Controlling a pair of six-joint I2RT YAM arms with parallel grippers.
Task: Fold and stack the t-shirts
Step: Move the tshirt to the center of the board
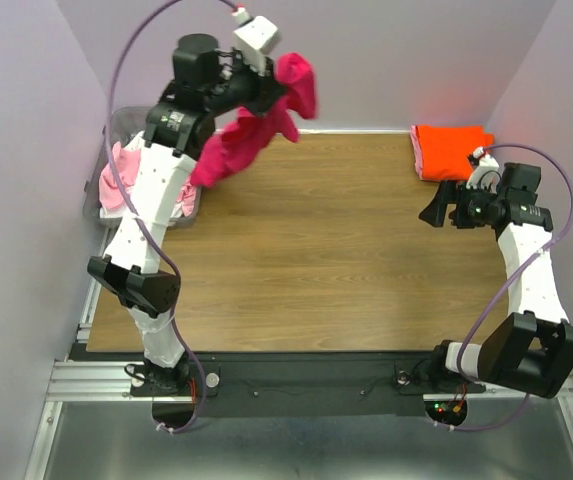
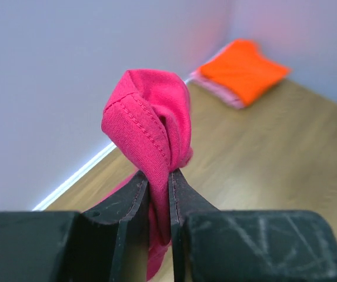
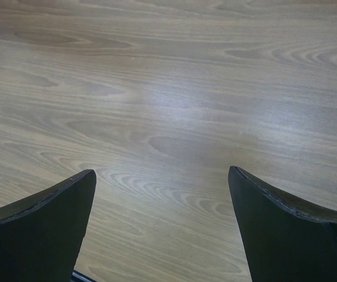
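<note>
The bin stands at the table's far-left edge and holds crumpled pale pink shirts. The left gripper is raised above the table near the bin, jaws nearly closed and pinching a fold of the magenta shirt, which hangs clear of the surface. The orange shirt lies folded in the far-right corner. The right gripper hovers over bare wood, jaws fully spread and holding nothing.

A wood-grain table fills the middle. Pale lilac walls rise behind it and along both its sides. A white strip lines its far edge and a metal rail its near edge. Soft glare lies on its top.
</note>
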